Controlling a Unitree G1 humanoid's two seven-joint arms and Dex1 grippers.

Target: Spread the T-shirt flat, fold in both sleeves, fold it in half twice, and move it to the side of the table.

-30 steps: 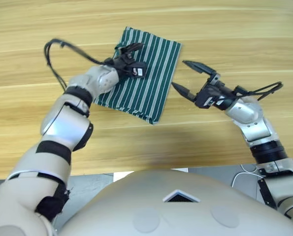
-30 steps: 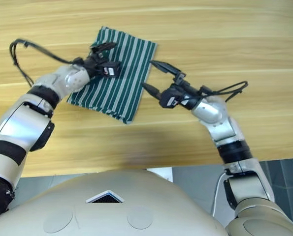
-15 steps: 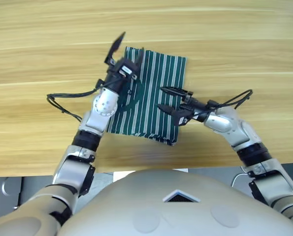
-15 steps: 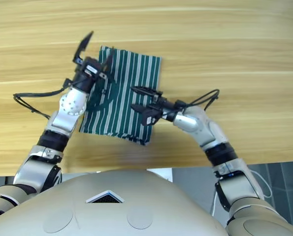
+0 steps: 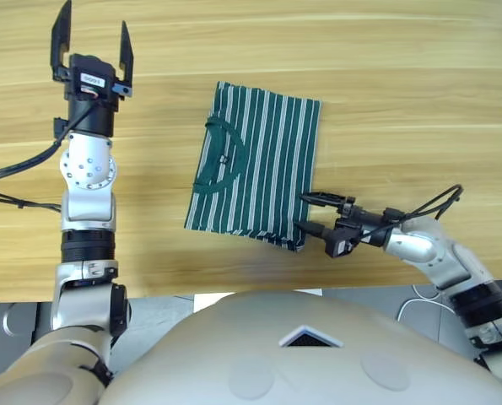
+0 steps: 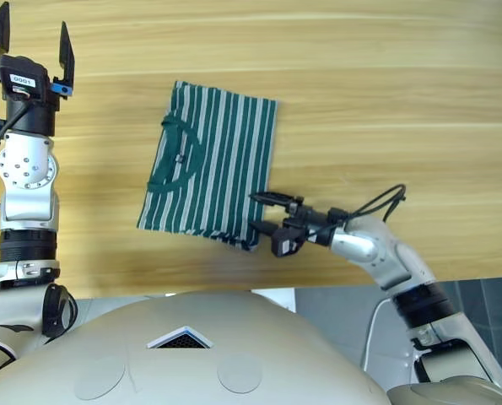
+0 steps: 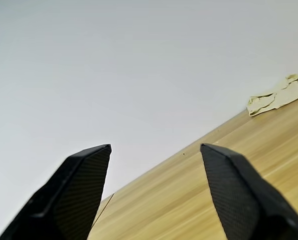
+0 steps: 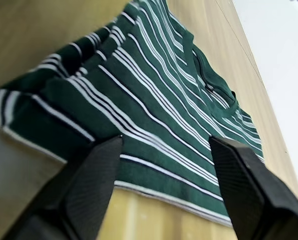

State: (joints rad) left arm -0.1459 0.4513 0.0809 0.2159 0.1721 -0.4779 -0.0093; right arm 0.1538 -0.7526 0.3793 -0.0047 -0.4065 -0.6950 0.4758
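Green-striped T-shirt [image 5: 255, 164] lies folded on the table [image 5: 419, 76]. From the head, the left gripper [image 5: 93, 38] is well off to its left, the right gripper [image 5: 303, 212] just beside its near corner. Left wrist: jaws wide, empty. Right wrist: fingers [image 8: 83, 195] wide, shirt's edge just ahead.

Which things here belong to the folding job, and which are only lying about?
Job: T-shirt, folded on the table; right gripper, open at its near corner; left gripper, open, far aside.
Lying about: pale crumpled cloth by the table's edge.
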